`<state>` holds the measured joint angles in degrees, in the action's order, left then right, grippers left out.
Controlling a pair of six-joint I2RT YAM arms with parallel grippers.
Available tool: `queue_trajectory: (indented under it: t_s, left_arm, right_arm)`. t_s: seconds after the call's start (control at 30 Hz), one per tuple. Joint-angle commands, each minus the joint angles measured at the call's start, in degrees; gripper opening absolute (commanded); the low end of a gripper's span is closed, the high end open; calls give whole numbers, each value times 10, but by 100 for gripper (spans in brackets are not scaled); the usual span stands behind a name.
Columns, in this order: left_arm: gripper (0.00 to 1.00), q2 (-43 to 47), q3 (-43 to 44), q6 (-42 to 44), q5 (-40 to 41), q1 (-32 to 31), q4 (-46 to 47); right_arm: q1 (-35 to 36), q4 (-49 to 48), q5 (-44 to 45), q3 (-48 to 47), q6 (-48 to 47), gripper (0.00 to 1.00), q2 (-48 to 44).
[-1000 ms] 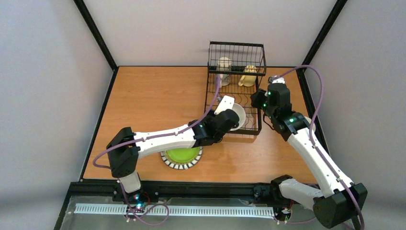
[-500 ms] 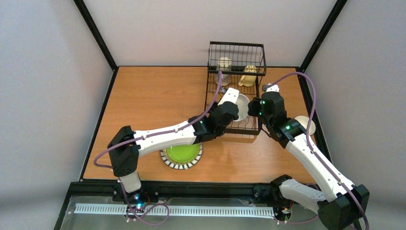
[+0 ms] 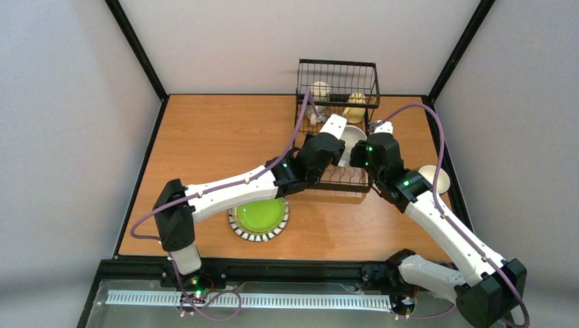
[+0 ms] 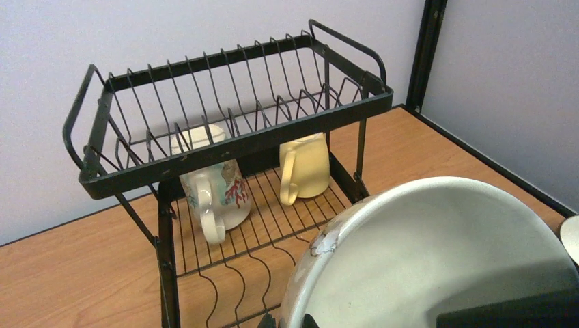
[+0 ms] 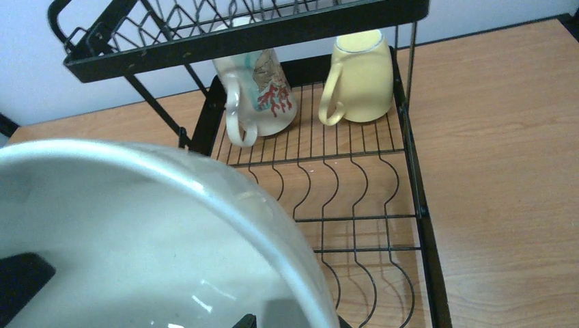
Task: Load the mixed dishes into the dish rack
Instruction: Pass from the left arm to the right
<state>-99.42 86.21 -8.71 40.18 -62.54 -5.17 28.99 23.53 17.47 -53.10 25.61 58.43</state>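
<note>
Dish rack (image 4: 232, 147), two mugs (image 4: 215, 191) (image 4: 307, 167), two plates (image 3: 259, 217), two bowls (image 4: 437, 260) (image 3: 437, 179), one gripped by left tool (image 4: 403, 316); right tool (image 5: 133, 301) unclear.

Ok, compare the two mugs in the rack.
The patterned mug is white with a red coral print; the yellow mug is plain. The patterned mug looks taller than the yellow mug and stands to its left in the wrist views. Both sit on the dish rack's base under the raised tier.

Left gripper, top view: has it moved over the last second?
Yes. The left gripper, shut on the white bowl, has moved along the dish rack from its near edge toward its raised basket tier.
</note>
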Motion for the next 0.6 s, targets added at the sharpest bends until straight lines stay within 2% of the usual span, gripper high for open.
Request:
queue_trajectory:
  t_s: [0.0, 0.1, 0.27, 0.57]
  left_arm:
    - [0, 10, 41, 6, -46, 12, 4]
    - [0, 17, 41, -7, -65, 19, -4]
    - [0, 24, 44, -36, -94, 36, -22]
    - [1, 21, 60, -86, -108, 52, -77]
  right_arm:
    - [5, -11, 28, 17, -2, 54, 5]
    - [5, -14, 30, 21, 0, 42, 5]
    - [5, -17, 39, 26, 2, 4, 5]
    - [5, -49, 36, 41, -3, 2, 0]
